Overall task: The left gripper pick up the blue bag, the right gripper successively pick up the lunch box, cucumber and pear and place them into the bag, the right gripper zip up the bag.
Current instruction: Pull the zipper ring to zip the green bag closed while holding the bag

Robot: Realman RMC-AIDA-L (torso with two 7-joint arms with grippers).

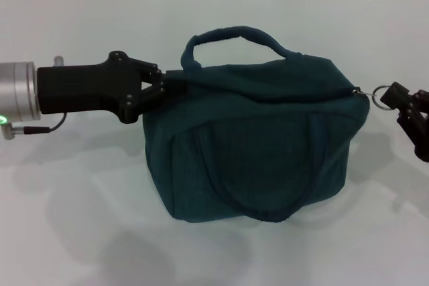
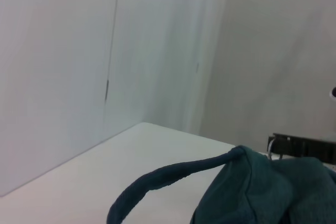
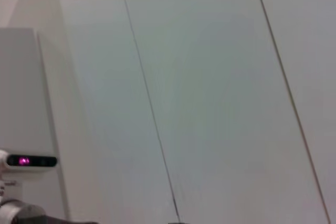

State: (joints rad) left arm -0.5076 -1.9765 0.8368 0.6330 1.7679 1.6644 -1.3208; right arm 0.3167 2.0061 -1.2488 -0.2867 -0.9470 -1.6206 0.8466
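The left arm reaches in level from the left edge of the head view, its silver wrist showing a green light. The left gripper (image 1: 163,85) has its jaws pinched together on the upper left corner of the bag (image 1: 255,145). The right gripper (image 1: 402,102) enters at the right edge, its jaws closed on the ring pull (image 1: 382,95) at the bag's right end.

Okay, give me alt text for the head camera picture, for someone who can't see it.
A dark teal blue bag sits zipped on a white table, the left gripper pinching its left top corner. At the right edge, the right gripper holds the silver zipper ring.
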